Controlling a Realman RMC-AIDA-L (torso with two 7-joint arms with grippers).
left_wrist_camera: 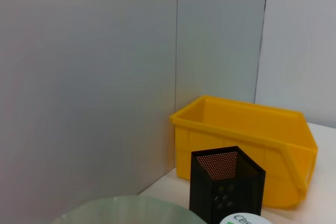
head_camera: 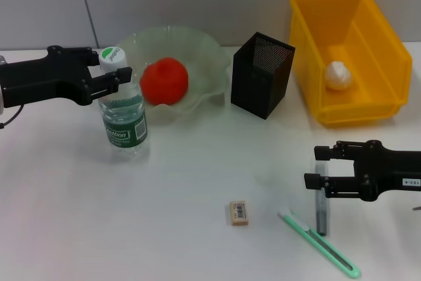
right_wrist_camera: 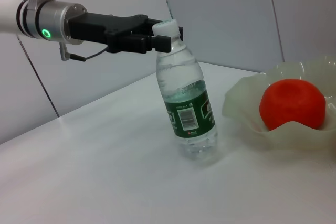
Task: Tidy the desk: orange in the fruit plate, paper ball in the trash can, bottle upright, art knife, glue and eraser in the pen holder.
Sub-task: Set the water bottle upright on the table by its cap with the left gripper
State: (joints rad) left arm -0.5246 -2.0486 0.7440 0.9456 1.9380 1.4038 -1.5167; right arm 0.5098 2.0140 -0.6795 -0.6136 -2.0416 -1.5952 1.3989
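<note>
The clear bottle (head_camera: 123,120) with a green label stands upright on the table left of the plate. My left gripper (head_camera: 117,70) is shut around its neck just under the white cap (right_wrist_camera: 167,29). An orange (head_camera: 164,80) lies in the pale glass fruit plate (head_camera: 207,51). A white paper ball (head_camera: 339,75) rests in the yellow bin (head_camera: 309,44). The black mesh pen holder (head_camera: 262,74) stands between plate and bin. My right gripper (head_camera: 320,166) is open over the top end of a dark glue stick (head_camera: 321,212). Beside the stick lies the green art knife (head_camera: 322,247). The eraser (head_camera: 239,212) lies at front centre.
A grey panelled wall runs behind the table. The pen holder (left_wrist_camera: 228,184) and yellow bin (left_wrist_camera: 252,140) stand close together at the back right. Bare white tabletop stretches between the bottle and the eraser.
</note>
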